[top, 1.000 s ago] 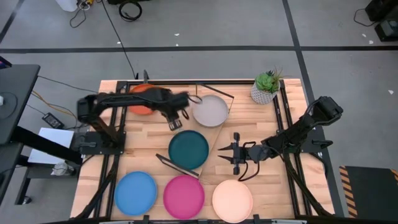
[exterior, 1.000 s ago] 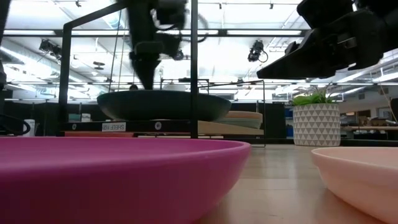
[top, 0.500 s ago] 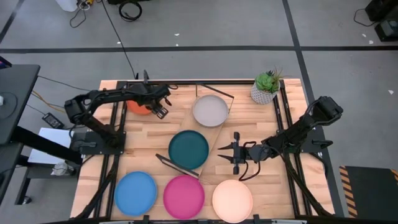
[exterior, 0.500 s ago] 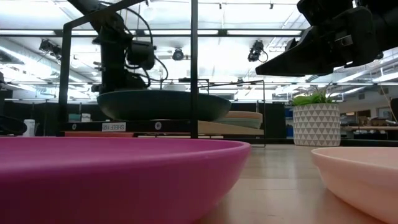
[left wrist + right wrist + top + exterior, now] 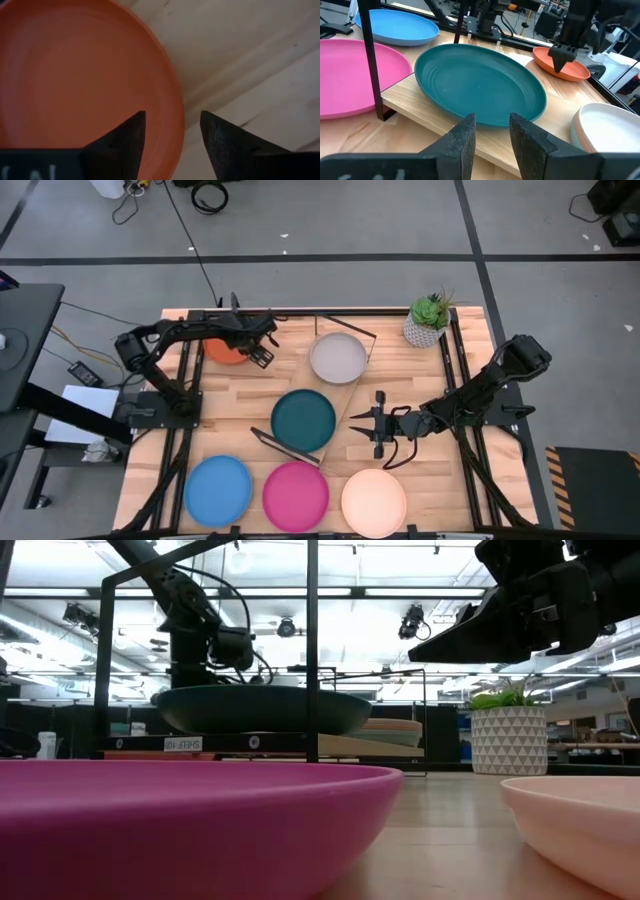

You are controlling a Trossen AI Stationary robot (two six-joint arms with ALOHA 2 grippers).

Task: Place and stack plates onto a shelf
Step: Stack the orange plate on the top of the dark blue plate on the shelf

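Observation:
An orange plate (image 5: 222,350) lies flat on the table near its far left corner. My left gripper (image 5: 263,354) hangs over that plate's right rim, open, one finger above the plate (image 5: 75,75) and one above the bare table. The shelf (image 5: 343,393) lies diagonally mid-table. It carries the dark teal plate (image 5: 303,420) and a stack topped by a grey plate (image 5: 338,358). My right gripper (image 5: 376,426) hovers open just right of the teal plate (image 5: 480,82), pointing at it. Bright blue (image 5: 218,490), magenta (image 5: 295,496) and cream (image 5: 373,502) plates lie along the near edge. My left gripper (image 5: 172,116) comes from above, pointing down, with its fingers on either side of the orange plate's right rim (image 5: 176,102). I cannot tell whether they touch it. The plate lies flat on the table.
A small potted plant (image 5: 430,320) stands at the far right corner. Black wire frames (image 5: 367,55) rise at the shelf's ends. Bare wood lies between the shelf and the left arm's base.
My left gripper has swung from above the shelf, between the grey and teal plates, toward the table's far left and come down over the orange plate's right rim. It has barely moved in the last half second. The plates have stayed put.

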